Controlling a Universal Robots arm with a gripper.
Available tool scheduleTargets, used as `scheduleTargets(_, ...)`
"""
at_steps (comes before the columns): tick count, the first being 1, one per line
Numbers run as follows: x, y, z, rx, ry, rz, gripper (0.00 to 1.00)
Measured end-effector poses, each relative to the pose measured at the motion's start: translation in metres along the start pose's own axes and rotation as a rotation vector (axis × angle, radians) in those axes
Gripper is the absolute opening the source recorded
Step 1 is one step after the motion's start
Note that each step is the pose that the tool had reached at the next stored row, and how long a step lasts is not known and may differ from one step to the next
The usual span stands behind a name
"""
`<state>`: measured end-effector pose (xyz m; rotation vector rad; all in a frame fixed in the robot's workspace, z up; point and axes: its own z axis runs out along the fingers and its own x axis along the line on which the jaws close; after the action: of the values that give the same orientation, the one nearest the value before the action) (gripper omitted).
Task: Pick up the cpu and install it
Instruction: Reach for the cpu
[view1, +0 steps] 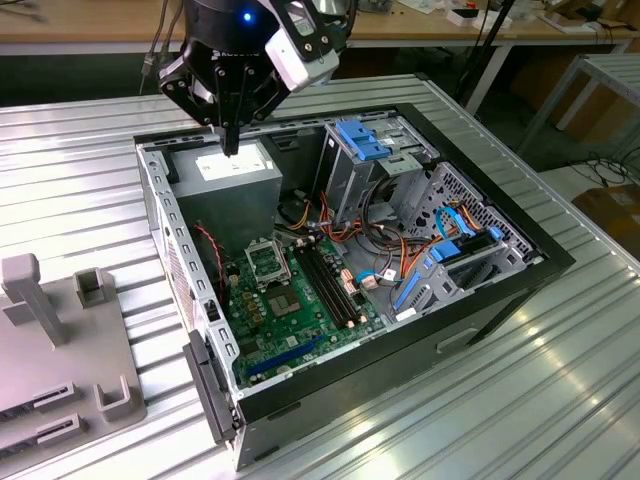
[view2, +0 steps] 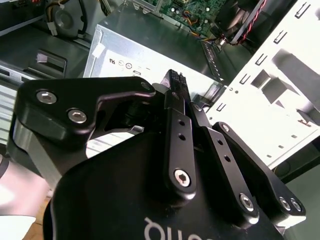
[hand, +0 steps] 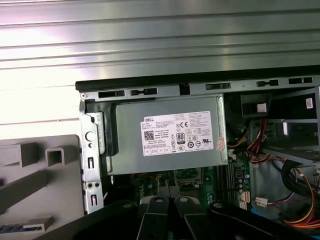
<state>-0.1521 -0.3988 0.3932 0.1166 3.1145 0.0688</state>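
Your hand (view1: 231, 150): clenched, nothing seen in it, hung over the power supply (view1: 250, 178); CPU socket (view1: 266, 262) lay alongside, on the motherboard (view1: 305, 325).

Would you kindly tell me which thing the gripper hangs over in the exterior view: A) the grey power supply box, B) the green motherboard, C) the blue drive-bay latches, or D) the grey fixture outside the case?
A: the gripper points down directly over the grey power supply box.
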Motion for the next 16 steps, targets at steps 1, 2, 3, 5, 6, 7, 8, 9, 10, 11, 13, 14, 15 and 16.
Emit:
scheduleTargets(1, 0.0007, -0.0001, 0.0000, 0.0000, 0.0001, 0.000, 0.11)
scheduleTargets(2, 0.0012, -0.0001, 0.0000, 0.0001, 0.0001, 0.000, 0.11)
scheduleTargets(3, 0.0016, -0.0001, 0.0000, 0.0000, 0.0001, 0.000, 0.11)
scheduleTargets(5, 0.0030, -0.0002, -0.0001, 0.0000, 0.0003, 0.000, 0.11)
scheduleTargets(6, 0.0042, -0.0003, -0.0001, 0.0000, 0.0004, 0.000, 0.11)
scheduleTargets(7, 0.0048, -0.0004, -0.0001, 0.0001, 0.0005, 0.000, 0.11)
scheduleTargets(8, 0.0053, -0.0004, -0.0001, -0.0001, 0.0005, 0.000, 0.11)
scheduleTargets(9, 0.0059, -0.0004, -0.0001, 0.0000, 0.0006, 0.000, 0.11)
scheduleTargets(10, 0.0064, -0.0005, -0.0001, 0.0000, 0.0006, 0.000, 0.11)
scheduleTargets(11, 0.0069, -0.0005, -0.0001, 0.0001, 0.0006, 0.000, 0.11)
scheduleTargets(13, 0.0080, -0.0006, -0.0001, 0.0000, 0.0008, 0.000, 0.11)
scheduleTargets(14, 0.0084, -0.0006, -0.0002, 0.0001, 0.0009, 0.000, 0.11)
scheduleTargets(15, 0.0089, -0.0007, -0.0002, 0.0001, 0.0009, 0.000, 0.11)
scheduleTargets(16, 0.0095, -0.0007, -0.0002, 0.0001, 0.0009, 0.000, 0.11)
